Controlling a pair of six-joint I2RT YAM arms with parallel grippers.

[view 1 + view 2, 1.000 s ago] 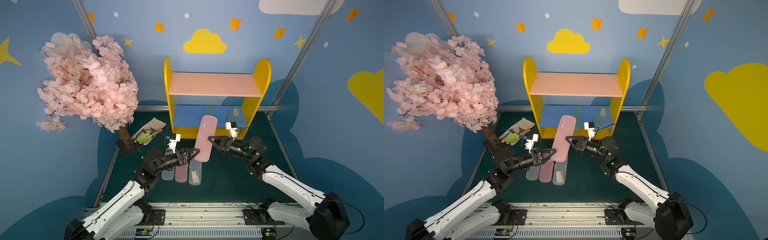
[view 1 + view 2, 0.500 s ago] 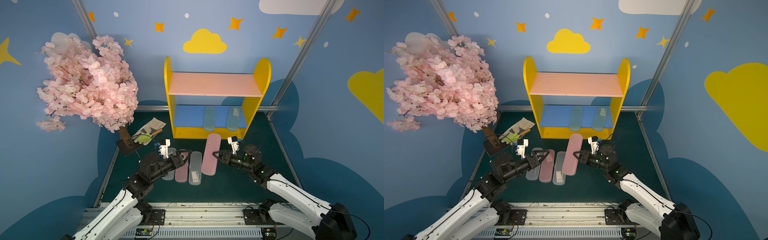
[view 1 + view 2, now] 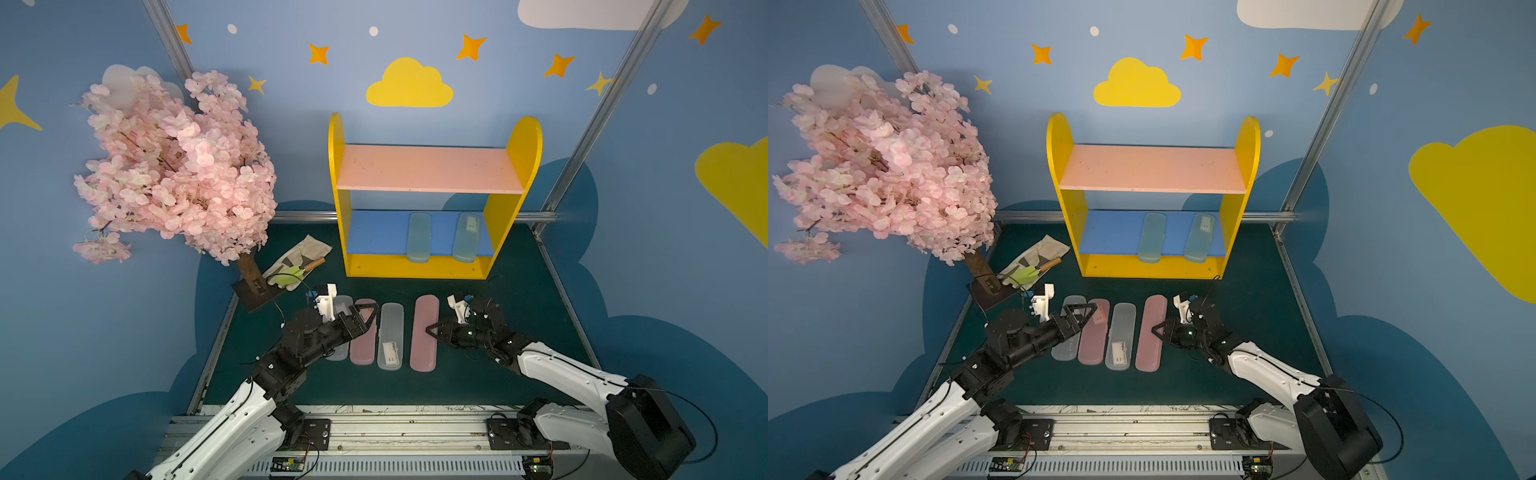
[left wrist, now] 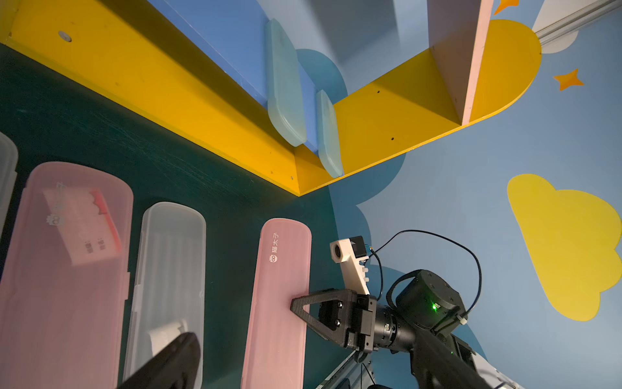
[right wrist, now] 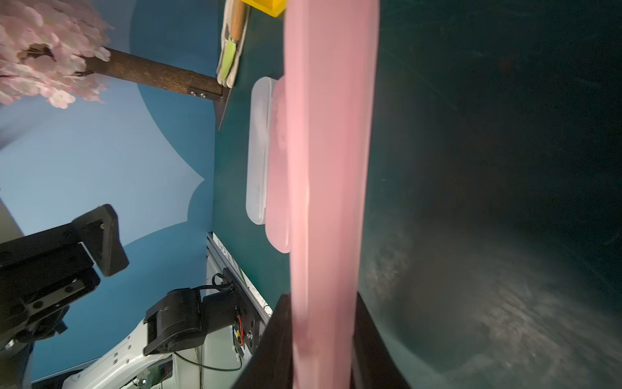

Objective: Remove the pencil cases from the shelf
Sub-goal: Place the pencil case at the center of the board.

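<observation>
Right gripper (image 3: 430,330), gripping pink case (image 3: 424,349), is placing it; left gripper (image 3: 366,316) hanging open. Next: release, fetch teal cases (image 3: 417,237) off shelf (image 3: 415,267).

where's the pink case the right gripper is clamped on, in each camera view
In a top view: pink pencil case, lower centre, rightmost in the row.
In a top view: the case, same row end, at centre.
Left wrist: the case, lower centre, running off the bottom edge.
Right wrist: the case, a wide pink band down the middle.
Shared landmark: the right gripper, shut on its long edge.
</observation>
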